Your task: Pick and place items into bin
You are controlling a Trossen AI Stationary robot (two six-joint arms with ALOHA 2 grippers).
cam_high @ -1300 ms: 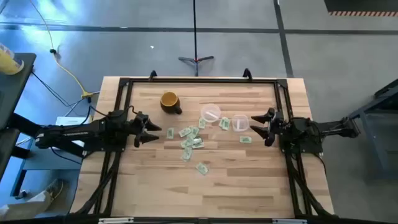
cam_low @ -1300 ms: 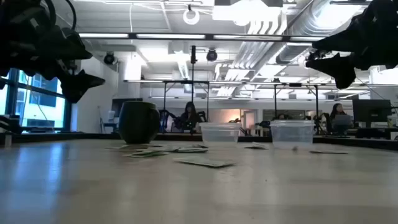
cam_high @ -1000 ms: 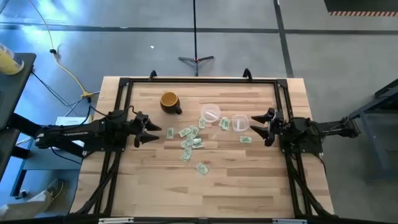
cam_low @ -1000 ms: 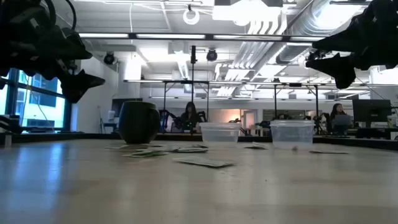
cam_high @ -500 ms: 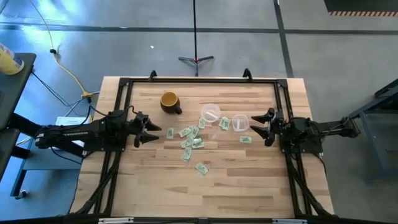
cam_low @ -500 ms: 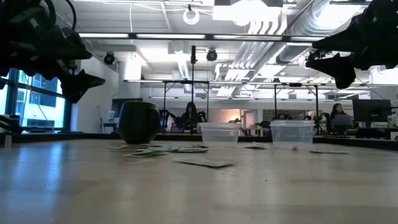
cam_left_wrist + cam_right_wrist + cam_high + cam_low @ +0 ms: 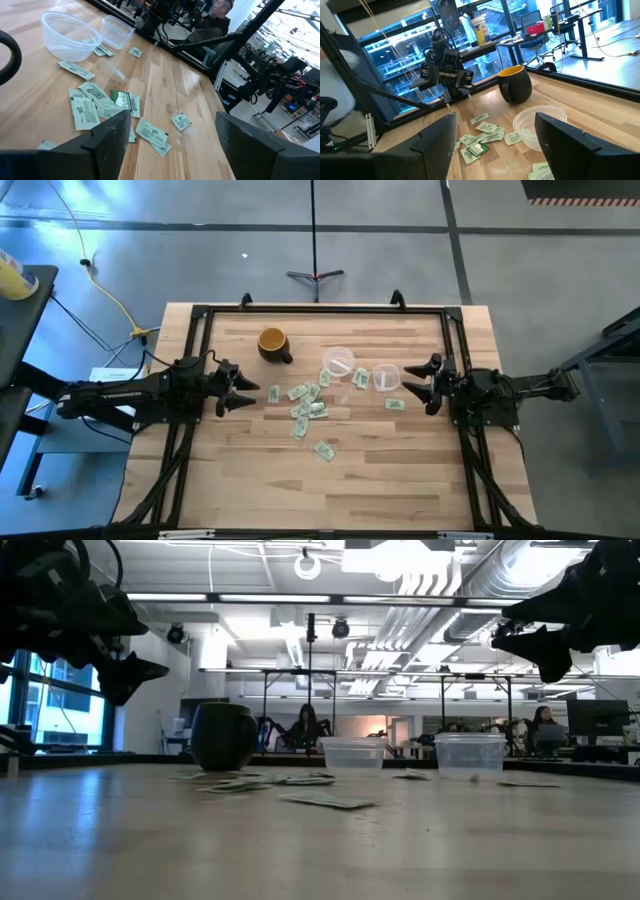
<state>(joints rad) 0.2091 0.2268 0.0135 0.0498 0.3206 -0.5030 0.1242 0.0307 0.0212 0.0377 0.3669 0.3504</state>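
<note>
Slips [image 7: 308, 408] lie scattered mid-table; whether any sits inside the bowl [image 7: 338, 363] I can't make out. One rests against its rim. Left gripper [image 7: 247, 393] and right gripper [image 7: 408, 384] hover wide apart, empty, flanking them.

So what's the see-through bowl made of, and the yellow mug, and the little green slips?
The bowl looks like thin clear plastic: you can see the wooden table through it. The mug seems to be glazed ceramic, glossy and dark outside, yellow inside, though it could be something else. The slips look like printed paper, flat and thin, green and white.
</note>
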